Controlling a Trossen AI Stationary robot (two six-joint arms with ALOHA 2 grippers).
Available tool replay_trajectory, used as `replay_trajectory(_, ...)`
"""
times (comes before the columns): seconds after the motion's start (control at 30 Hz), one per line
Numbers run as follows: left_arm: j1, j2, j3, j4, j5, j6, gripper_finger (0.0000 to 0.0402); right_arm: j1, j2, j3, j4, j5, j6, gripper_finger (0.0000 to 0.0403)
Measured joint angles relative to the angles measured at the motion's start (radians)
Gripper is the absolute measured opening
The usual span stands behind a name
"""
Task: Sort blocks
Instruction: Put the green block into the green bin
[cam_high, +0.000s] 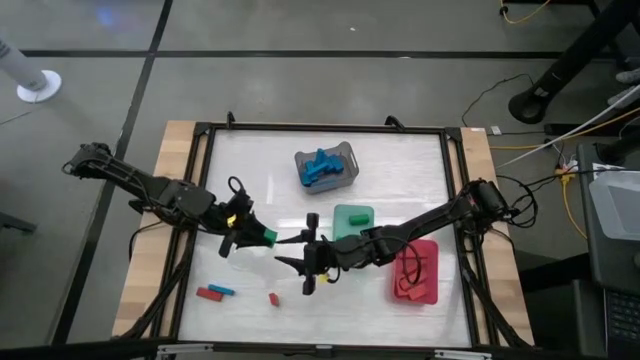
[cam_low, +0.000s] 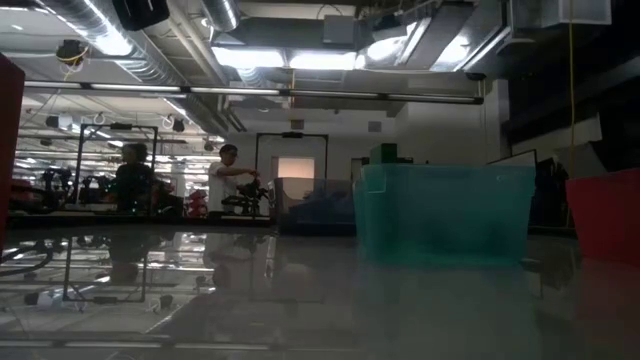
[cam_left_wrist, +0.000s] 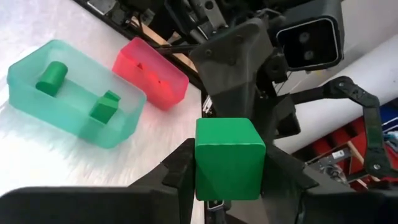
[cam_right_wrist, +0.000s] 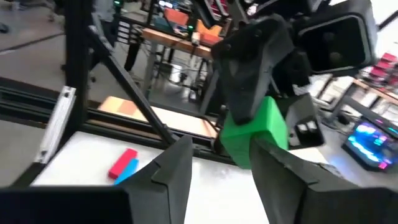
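- A robotics lab or workshop
- Bare ceiling ducts (cam_low: 110, 40) and strip lights (cam_low: 300, 60)
- Benches with gear and people (cam_low: 225, 180) at work behind
- Cables (cam_high: 540, 160) on a concrete floor (cam_high: 300, 80)

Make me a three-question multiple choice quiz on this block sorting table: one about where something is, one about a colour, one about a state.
1. Where does the green cube sit?
A. In the red tray
B. Between the left gripper's fingers
C. In the grey basket

2. What colour are the blocks in the grey basket?
A. Blue
B. Red
C. Green

3. How is the right gripper?
A. Shut on a red bar
B. Resting in the green tray
C. Open, beside the cube

Answers: 1 B, the left gripper clamps it in its wrist view. 2 A, the overhead view shows blue pieces. 3 C, its fingers stand apart, unclosed.
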Motion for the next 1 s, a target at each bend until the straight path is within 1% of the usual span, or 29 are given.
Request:
replay_trajectory(0.1, 0.001, 0.000, 0.000, -0.006, -0.002, 0.000, 0.0123, 0.000, 0.000, 0.000, -0.001, -0.019, 0.000, 0.0172)
replay_trajectory(0.17, 0.001, 0.000, 0.000, -0.007, -0.003, 0.000, 0.0123, 0.000, 0.000, 0.000, -0.001, -0.020, 0.000, 0.0185)
replay_trajectory(0.37, 0.001, 0.000, 0.000, -0.006, -0.002, -0.001, 0.0123, 0.000, 0.000, 0.000, 0.002, -0.017, 0.002, 0.0248)
replay_trajectory(0.5, 0.001, 0.000, 0.000, -0.005, -0.004, -0.028, 0.0123, 0.002, 0.000, 0.000, 0.002, 0.024, -0.046, 0.0277)
replay_trajectory(0.63, -0.001, 0.000, 0.000, -0.005, -0.006, -0.057, 0.0123, 0.002, 0.000, 0.000, 0.001, 0.062, -0.131, 0.0286)
replay_trajectory(0.73, -0.001, 0.000, 0.000, -0.005, -0.005, -0.059, 0.0123, 0.002, 0.000, 0.000, 0.000, 0.081, -0.159, 0.0287)
replay_trajectory(0.9, -0.002, 0.000, 0.000, -0.004, 0.001, -0.059, 0.0123, 0.000, 0.000, 0.000, 0.012, 0.186, -0.218, 0.0287)
replay_trajectory(1.0, -0.002, 0.000, 0.000, 0.001, 0.001, -0.053, 0.0123, -0.007, 0.000, 0.000, 0.017, 0.196, -0.234, 0.0287)
